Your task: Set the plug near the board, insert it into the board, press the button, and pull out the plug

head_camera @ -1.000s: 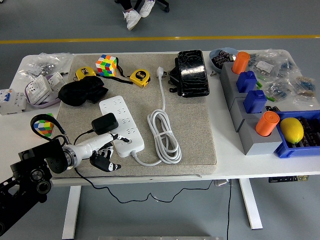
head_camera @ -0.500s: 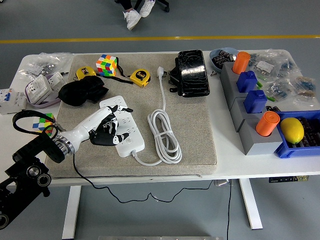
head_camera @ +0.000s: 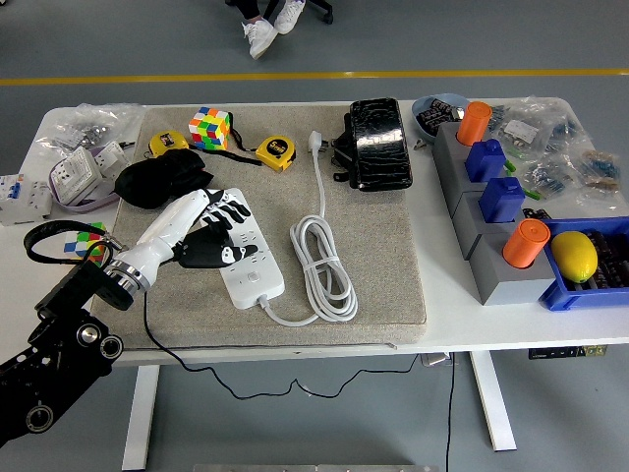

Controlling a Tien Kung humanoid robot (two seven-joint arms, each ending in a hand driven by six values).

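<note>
A white power strip (head_camera: 257, 280) lies on the grey mat (head_camera: 383, 256), left of centre. Its white cord (head_camera: 319, 261) is coiled just to its right. The black plug (head_camera: 201, 256) sits on the strip's left side, mostly hidden under my left hand (head_camera: 218, 231). That hand reaches in from the lower left and lies on top of the plug and the strip. Whether it grips the plug is hidden. The plug's thin black cable (head_camera: 157, 339) runs off the table's front edge. My right arm does not show.
A black pouch (head_camera: 165, 182), a colour cube (head_camera: 209, 128) and two yellow tape measures (head_camera: 275, 152) lie behind the strip. A black case (head_camera: 375, 143) sits at the back centre. Grey blocks with orange and blue parts (head_camera: 491, 226) and a blue bin (head_camera: 580, 285) line the right side.
My left hand has swung up from the mat's front edge onto the power strip. It now covers the black plug, which was in plain view a second ago.
</note>
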